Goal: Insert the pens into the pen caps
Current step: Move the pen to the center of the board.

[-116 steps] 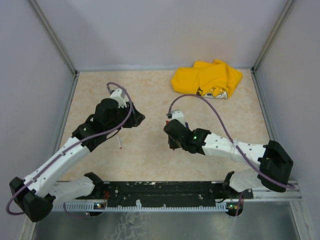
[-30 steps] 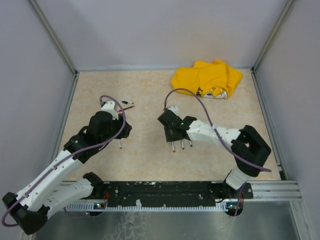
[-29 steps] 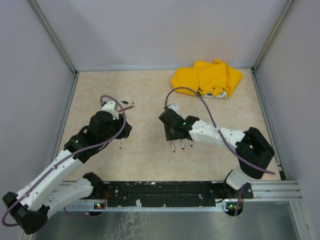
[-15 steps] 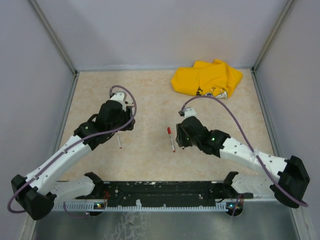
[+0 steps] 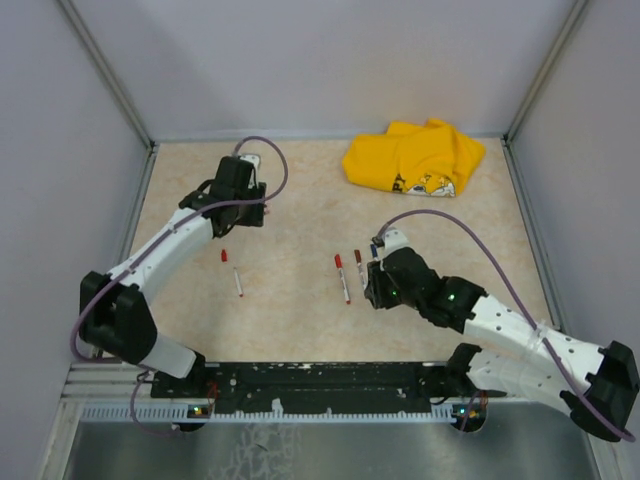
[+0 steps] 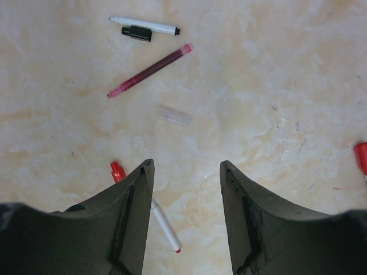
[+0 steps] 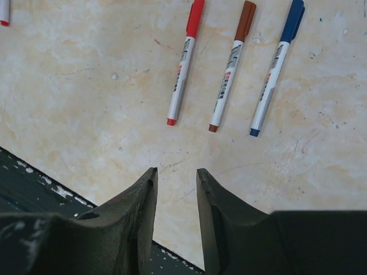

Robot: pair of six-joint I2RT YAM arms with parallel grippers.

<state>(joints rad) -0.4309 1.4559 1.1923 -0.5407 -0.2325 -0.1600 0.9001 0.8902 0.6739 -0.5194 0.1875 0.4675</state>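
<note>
Left arm (image 5: 170, 240) stretched far; right arm (image 5: 480, 310) low beside pens (image 5: 358, 268).

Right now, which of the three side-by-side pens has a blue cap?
The rightmost pen in the right wrist view; the middle pen is brown-capped, the left pen red-capped.

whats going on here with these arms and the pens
Two robot arms are working on fitting pens into caps. The right gripper hangs open and empty just short of three capped ones side by side: red pen, brown pen, blue pen. The left gripper, also open and empty, hovers near an uncapped black pen with a black cap lying beside it.
</note>
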